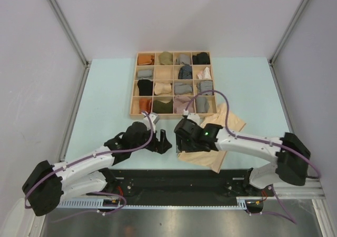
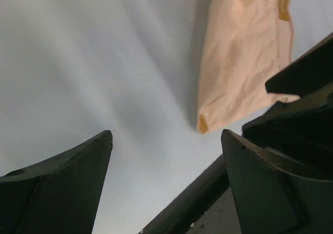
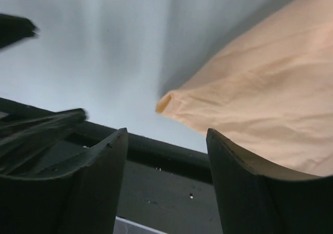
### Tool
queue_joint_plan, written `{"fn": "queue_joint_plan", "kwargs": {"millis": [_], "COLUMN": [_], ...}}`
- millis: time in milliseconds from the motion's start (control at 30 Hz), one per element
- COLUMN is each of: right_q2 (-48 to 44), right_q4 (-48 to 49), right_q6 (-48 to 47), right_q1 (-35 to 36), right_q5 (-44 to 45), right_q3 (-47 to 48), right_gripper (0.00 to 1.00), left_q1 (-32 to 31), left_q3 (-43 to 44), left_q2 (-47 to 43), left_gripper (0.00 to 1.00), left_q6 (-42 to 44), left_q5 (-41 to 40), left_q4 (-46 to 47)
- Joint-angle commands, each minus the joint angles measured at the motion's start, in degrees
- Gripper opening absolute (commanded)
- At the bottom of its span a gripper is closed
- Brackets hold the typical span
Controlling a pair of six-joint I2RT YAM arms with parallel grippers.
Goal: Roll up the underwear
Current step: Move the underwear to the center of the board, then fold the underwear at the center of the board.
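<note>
The cream underwear (image 1: 234, 121) lies flat on the pale table (image 1: 105, 100), just in front of the right corner of the wooden box (image 1: 158, 115) of rolled cloth bundles, with the right arm reaching over its near part. The right gripper (image 3: 166, 132) has its fingers spread with nothing between them, one folded corner of the cloth lying just beyond the fingertips. The left gripper (image 2: 166, 135) is spread wide and empty over bare table, just beside the cloth's left edge
</note>
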Motion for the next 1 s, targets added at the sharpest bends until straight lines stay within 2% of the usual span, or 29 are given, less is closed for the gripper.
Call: {"fn": "queue_joint_plan", "kwargs": {"millis": [0, 233, 467, 600, 667, 700, 767, 800, 833, 867, 967], "right_q2": [-6.83, -12.28, -19.14, -20.64, -21.07, -21.86, -22.57, -23.01, -23.53, -23.71, -23.45], "right_q4": [-10.83, -10.95, -11.65, -13.14, -13.67, -13.67, -13.85, -14.02, -14.11, -14.46, -15.25], "right_q6": [4.19, 6.65, 8.24, 8.85, 9.20, 9.38, 9.38, 9.20, 8.85, 7.63, 6.84], "right_q1": [-1.91, -6.75, -9.04, -9.04, -8.86, -8.69, -8.69, -8.68, -8.08, -7.37, -4.47], "right_q5": [6.73, 3.92, 2.78, 2.34, 2.16, 1.82, 1.12, 0.76, 0.58, 0.50, 0.59], "right_q3": [-0.03, -9.87, -14.53, -15.59, -16.47, -16.73, -17.70, -17.96, -18.23, -18.66, -19.02], "right_gripper": [0.68, 0.68, 0.69, 0.68, 0.68, 0.68, 0.68, 0.68, 0.68, 0.68, 0.69], "left_q1": [-4.72, -11.93, -13.61, -13.78, -14.05, -14.14, -14.22, -14.22, -14.22, -14.14, -12.91], "left_q3": [-0.19, 2.18, 2.27, 3.32, 4.12, 4.47, 4.47, 4.64, 4.82, 5.17, 6.31], "left_q2": [3.74, 15.87, 22.91, 25.98, 28.53, 29.24, 31.08, 31.44, 31.18, 30.66, 27.84], "left_gripper": [0.90, 0.84, 0.81, 0.73, 0.61, 0.48, 0.33, 0.12, 0.04, 0.00, 0.00], "left_q6": [-3.03, -7.86, -11.65, -12.88, -13.32, -13.84, -14.54, -14.90, -15.07, -14.99, -14.29], "left_q5": [1.38, 2.96, 2.87, 3.93, 3.84, 4.01, 4.45, 4.54, 4.28, 2.28, -0.37], "left_q4": [10.15, 14.65, 17.54, 20.45, 20.19, 20.36, 21.06, 21.24, 20.81, 19.84, 15.97]}}
